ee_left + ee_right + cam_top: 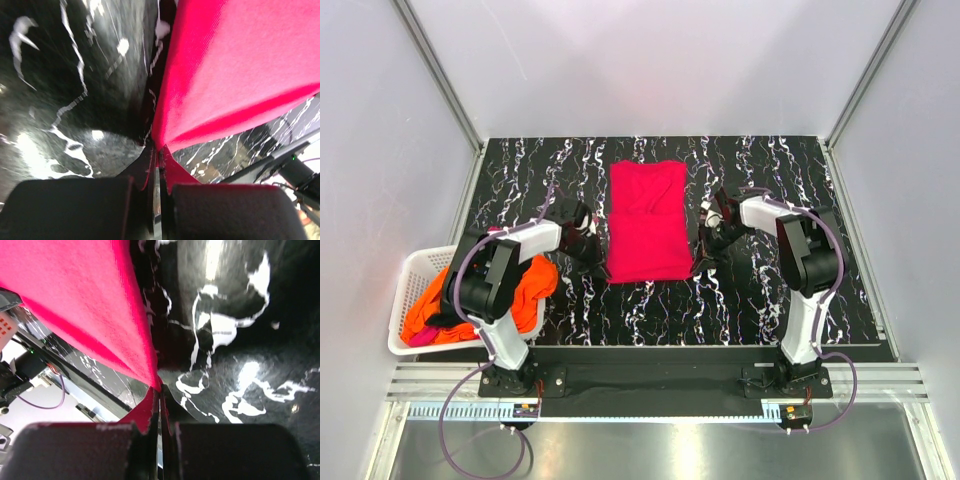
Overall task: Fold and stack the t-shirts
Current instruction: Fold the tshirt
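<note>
A magenta-red t-shirt [649,221] lies as a long folded strip in the middle of the black marbled table [770,300]. My left gripper [603,268] is shut on the shirt's near left corner, and the cloth [240,65] rises from its pinched tips [159,150]. My right gripper [697,263] is shut on the near right corner, the cloth [85,305] running up from its tips [160,389]. More t-shirts, orange [525,283] with a bit of pink [423,338], are heaped in the basket.
A white slatted basket [407,290] stands on the table's near left corner beside the left arm's base. Grey walls with metal posts close in the table at the back and both sides. A metal rail [650,385] runs along the near edge.
</note>
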`<move>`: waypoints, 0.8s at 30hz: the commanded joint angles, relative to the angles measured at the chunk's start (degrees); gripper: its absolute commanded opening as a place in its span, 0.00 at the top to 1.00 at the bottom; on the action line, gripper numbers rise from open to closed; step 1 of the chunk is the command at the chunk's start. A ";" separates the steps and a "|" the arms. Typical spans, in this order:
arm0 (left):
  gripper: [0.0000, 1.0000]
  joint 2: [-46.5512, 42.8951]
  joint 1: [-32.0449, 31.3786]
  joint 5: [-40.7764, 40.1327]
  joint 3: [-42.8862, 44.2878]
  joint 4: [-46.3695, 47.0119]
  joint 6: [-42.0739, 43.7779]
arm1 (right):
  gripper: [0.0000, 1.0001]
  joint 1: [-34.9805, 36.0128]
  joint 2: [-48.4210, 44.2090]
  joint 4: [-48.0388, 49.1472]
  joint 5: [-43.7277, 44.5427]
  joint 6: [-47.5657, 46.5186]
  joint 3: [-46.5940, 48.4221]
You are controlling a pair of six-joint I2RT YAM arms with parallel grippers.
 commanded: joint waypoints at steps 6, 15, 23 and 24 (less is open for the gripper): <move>0.77 -8.81 -1.62 0.04 -4.61 -0.16 -0.89 | 0.85 -0.25 -7.49 -2.17 -2.61 0.32 -4.37; 0.43 -18.32 -2.15 -0.23 -13.21 5.45 -13.01 | 0.50 -0.17 -18.47 14.08 -2.97 20.43 -20.45; 0.36 -22.10 -6.10 -5.23 -22.97 20.39 -35.60 | 0.39 0.36 -27.97 44.19 5.11 52.06 -37.67; 0.35 -22.54 -6.80 -7.24 -23.59 21.10 -39.19 | 0.38 0.62 -28.41 45.29 8.60 54.44 -38.82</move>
